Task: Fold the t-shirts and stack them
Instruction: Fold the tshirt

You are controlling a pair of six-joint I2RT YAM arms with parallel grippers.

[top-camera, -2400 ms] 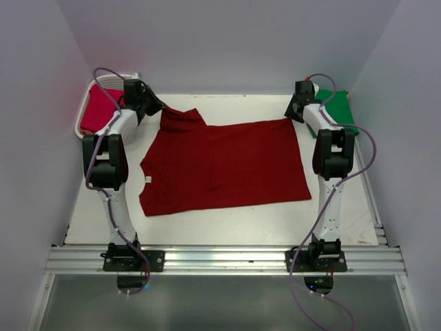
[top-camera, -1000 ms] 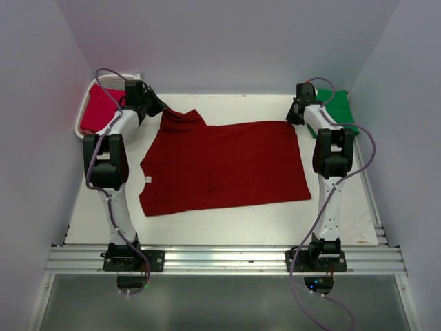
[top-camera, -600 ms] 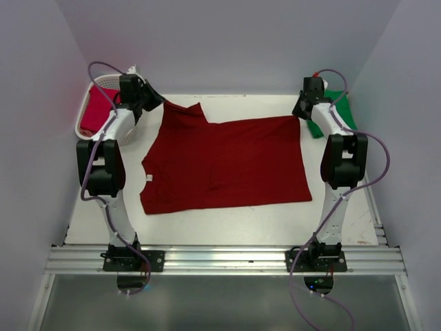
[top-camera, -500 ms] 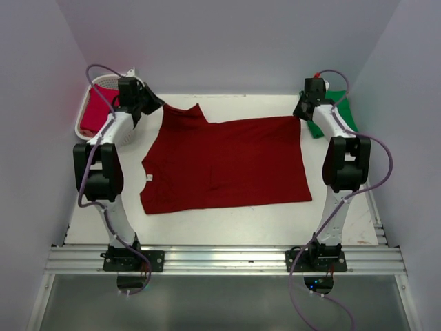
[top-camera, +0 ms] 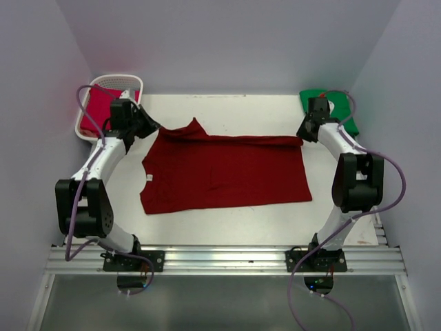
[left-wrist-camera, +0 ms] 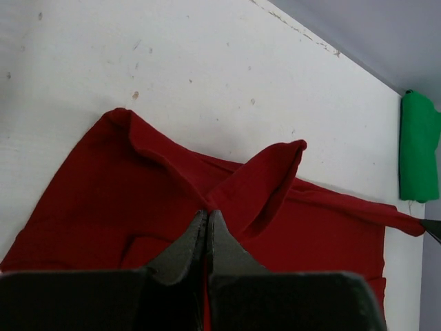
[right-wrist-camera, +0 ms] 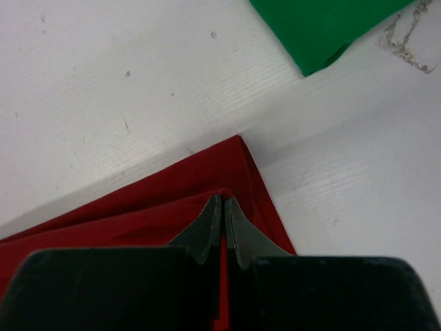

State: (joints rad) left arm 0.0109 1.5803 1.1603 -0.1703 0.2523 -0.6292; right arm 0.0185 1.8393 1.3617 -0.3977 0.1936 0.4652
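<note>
Left gripper and right gripper are pinching the maroon t-shirt at its far corners, apparently starting a fold needing an even nearward pull.

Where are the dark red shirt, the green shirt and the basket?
dark red shirt (top-camera: 227, 172), top view, middle of the cloth
green shirt (right-wrist-camera: 324, 21), right wrist view, flat part near its corner
basket (top-camera: 110, 79), top view, far rim

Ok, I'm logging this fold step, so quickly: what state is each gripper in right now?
Left gripper: shut, pinching the far edge of the maroon t-shirt.
Right gripper: shut, pinching the same shirt's far right corner.
</note>
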